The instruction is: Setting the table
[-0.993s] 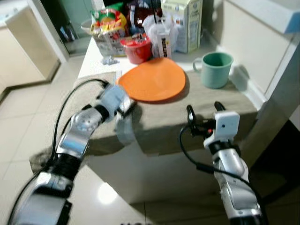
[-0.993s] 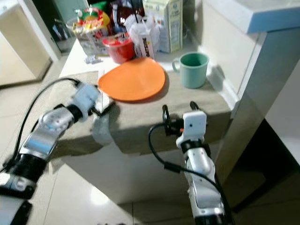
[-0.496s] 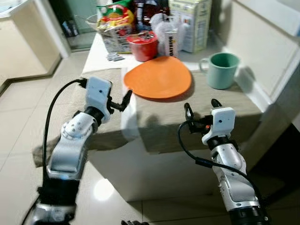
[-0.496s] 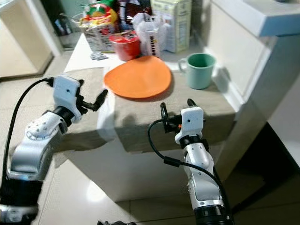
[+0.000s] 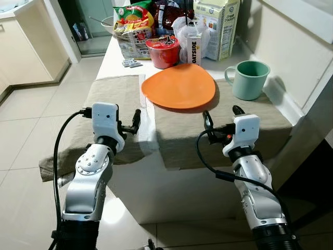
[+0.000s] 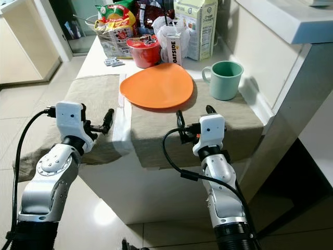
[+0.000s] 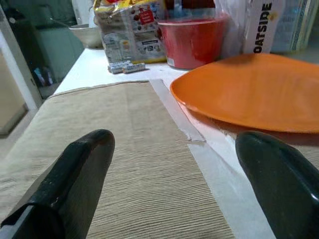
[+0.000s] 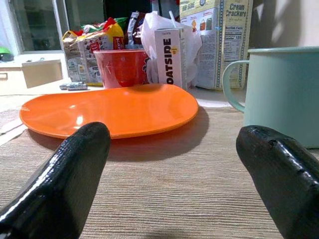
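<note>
A: Left gripper [image 5: 136, 121]?
B: It's let go of the left mat [image 5: 112, 112]; spread wide, empty, near edge.
A: Right gripper [image 5: 219, 119]?
B: Gaping, empty, over the right mat [image 5: 223, 122]. Plate [image 5: 178, 86] and cup [image 5: 251, 78] sit beyond; mats look placed.

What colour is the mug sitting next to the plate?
The mug is pale teal green, seen best in the left eye view, beside the orange plate.

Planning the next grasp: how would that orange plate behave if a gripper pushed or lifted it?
The orange plate looks thin, rigid and light. Being flat and shallow, it would probably slide on the placemat rather than tip. Its low rim may be slippery to pinch.
</note>
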`<state>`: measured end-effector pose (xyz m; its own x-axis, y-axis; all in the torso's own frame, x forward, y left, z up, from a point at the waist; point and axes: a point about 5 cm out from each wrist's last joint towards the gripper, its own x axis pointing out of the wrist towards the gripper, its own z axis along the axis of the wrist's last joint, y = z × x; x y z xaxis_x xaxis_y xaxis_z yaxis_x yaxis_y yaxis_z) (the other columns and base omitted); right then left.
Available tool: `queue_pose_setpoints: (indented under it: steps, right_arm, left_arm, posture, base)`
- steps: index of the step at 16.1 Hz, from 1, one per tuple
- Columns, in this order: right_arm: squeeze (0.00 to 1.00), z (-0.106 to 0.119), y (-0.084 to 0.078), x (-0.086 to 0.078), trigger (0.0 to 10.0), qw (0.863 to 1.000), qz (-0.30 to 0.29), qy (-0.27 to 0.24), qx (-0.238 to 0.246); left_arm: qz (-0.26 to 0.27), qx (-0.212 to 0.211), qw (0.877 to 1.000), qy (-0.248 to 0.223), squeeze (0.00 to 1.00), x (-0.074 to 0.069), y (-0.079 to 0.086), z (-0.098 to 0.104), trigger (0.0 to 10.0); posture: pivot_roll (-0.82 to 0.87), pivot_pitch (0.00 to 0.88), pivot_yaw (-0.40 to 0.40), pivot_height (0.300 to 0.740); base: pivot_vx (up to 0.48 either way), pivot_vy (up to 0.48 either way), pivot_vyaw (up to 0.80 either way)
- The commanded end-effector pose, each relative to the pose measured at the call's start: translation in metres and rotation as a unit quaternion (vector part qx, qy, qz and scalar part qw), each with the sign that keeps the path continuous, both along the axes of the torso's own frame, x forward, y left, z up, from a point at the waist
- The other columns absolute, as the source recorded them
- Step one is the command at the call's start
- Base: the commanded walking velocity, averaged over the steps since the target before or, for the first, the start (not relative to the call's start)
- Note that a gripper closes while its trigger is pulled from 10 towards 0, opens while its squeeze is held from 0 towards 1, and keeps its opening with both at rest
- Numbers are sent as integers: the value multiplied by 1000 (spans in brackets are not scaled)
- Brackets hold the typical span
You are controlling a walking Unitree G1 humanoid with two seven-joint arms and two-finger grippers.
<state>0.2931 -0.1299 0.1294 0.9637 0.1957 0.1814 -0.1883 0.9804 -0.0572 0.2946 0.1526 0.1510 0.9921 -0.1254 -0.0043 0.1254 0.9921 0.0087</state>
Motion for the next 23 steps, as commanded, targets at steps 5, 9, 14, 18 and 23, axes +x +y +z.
queue_pose_setpoints:
  steps: [5,9,14,18,23]
  right_arm:
    - [0,4,3,4,10000,1000,8,-6,5]
    - [0,4,4,5,10000,1000,12,-6,4]
    - [0,3,5,6,10000,1000,16,-6,1]
    - [0,1,5,6,10000,1000,16,-4,0]
    - [0,1,8,6,10000,1000,21,-5,0]
  left_arm:
    - [18,-2,1000,9,1000,-5,4,-7,10000]
    - [38,-40,998,32,1000,-4,5,-15,10000]
    - [11,-41,999,33,1000,-1,-3,-13,10000]
    - [8,-7,1000,21,1000,-1,-5,-12,0]
    - [-3,-22,1000,14,47,0,-5,-9,0]
  posture:
    - [-150,0,124,740]
    - [-149,0,117,740]
    - [-151,0,116,740]
    - [-153,0,115,740]
    - [-147,0,114,740]
  base:
    - [0,0,0]
    - [0,0,0]
    - [0,0,0]
    - [0,0,0]
    - [0,0,0]
